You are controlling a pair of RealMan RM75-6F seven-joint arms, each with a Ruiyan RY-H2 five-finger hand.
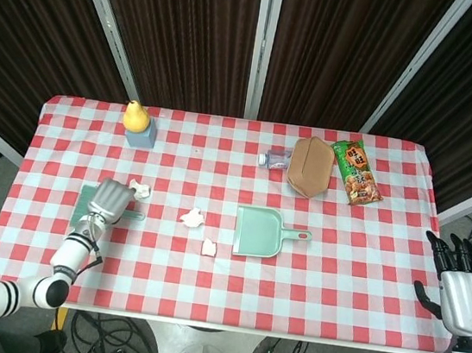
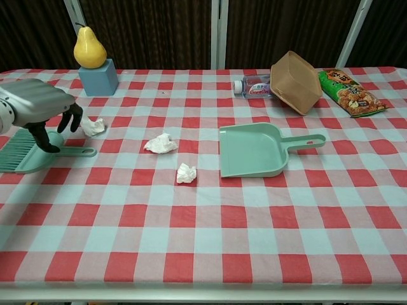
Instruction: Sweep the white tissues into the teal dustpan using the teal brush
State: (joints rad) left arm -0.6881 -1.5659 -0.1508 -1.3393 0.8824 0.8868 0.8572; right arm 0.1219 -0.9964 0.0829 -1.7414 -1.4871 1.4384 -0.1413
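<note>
The teal brush [image 2: 27, 156] lies flat at the table's left, its handle [image 1: 133, 214] pointing right. My left hand [image 2: 38, 108] hovers right over it, fingers curled down with their tips [image 2: 48, 142] at the brush's neck, and nothing is gripped. In the head view this left hand [image 1: 109, 199] covers most of the brush [image 1: 86, 201]. Three white tissues lie loose: one [image 2: 93, 125] just right of the hand, one [image 2: 161, 143] mid-table, one [image 2: 186, 173] nearer the front. The teal dustpan [image 2: 251, 151] rests at centre, mouth facing left. My right hand [image 1: 464, 298] stays open off the table's right edge.
A yellow pear [image 2: 89, 47] stands on a blue block [image 2: 99, 77] at the back left. At the back right are a small bottle [image 2: 253, 86], a tilted brown box [image 2: 296, 81] and a green snack packet [image 2: 351, 92].
</note>
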